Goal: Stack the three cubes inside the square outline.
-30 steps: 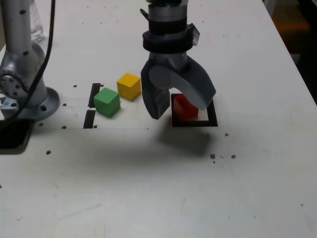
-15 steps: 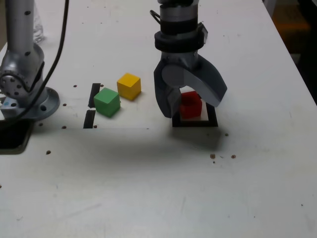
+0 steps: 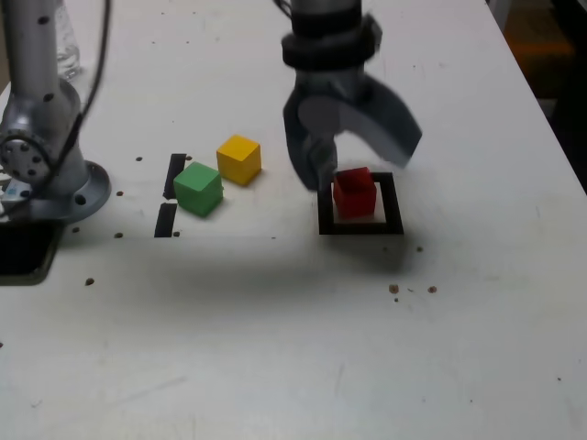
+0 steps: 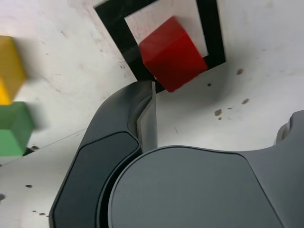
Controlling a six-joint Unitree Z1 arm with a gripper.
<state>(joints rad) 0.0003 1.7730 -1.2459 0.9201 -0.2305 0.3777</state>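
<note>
The red cube (image 3: 354, 192) sits inside the square outline (image 3: 393, 225), slightly turned against the frame. My gripper (image 3: 360, 158) hangs open just above and behind it, holding nothing, its jaws spread wider than the cube. The yellow cube (image 3: 239, 159) and the green cube (image 3: 198, 188) rest on the table towards the exterior view's left, close together but apart. The wrist view shows the red cube (image 4: 173, 52) over the outline's black border (image 4: 111, 19), one dark finger (image 4: 118, 142) in front of it, and the yellow cube (image 4: 8, 69) and green cube (image 4: 14, 135) at the picture's edge.
The arm's grey base (image 3: 46, 174) stands at the exterior view's left, with a cable and a dark plate (image 3: 23, 247) beside it. Two short black strips (image 3: 170, 194) lie next to the green cube. A clear bottle (image 3: 69, 46) stands at the back left. Small dark specks dot the white table.
The open gripper has risen and drifted towards the exterior view's right, clearing the red cube, which stays in the outline. The yellow and green cubes have not moved.
</note>
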